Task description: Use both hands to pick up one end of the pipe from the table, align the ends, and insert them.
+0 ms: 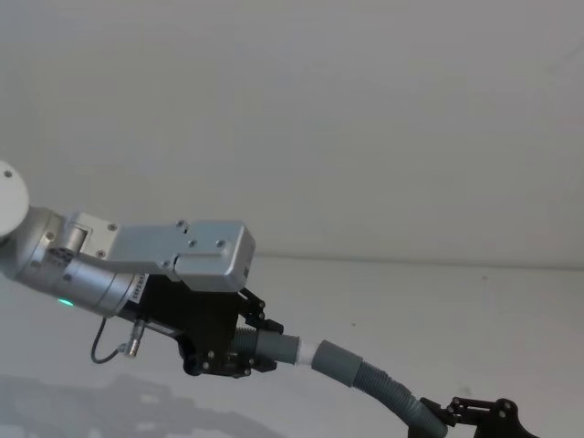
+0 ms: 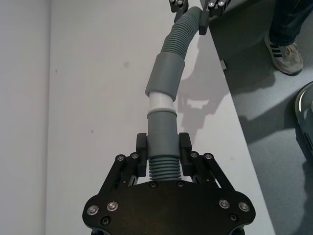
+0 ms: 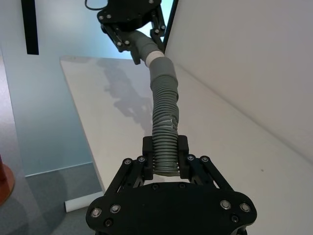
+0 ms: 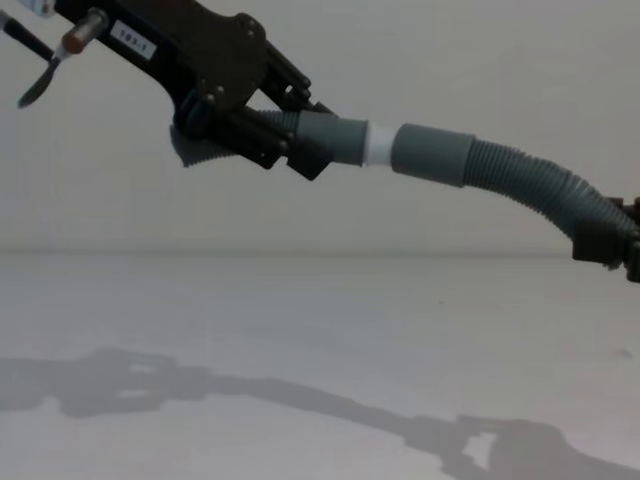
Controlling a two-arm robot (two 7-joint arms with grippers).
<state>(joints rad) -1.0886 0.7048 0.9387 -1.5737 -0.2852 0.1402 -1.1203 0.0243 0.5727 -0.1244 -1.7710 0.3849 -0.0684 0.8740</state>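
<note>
Both pieces are hanging well above the table, w/ white tip partly seated in grey cuff. Left pincer is clamping short piece just behind tip; right pincer is gripping long hose, axes not yet lined up for pushing home.

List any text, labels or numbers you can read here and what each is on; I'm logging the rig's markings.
White label on the left gripper arm: digits, possibly "101 1", too blurred to confirm.
Small sticker on the left wrist: too small to read.
Faint mark on the longer hose piece: not legible.
Nothing else readable.
</note>
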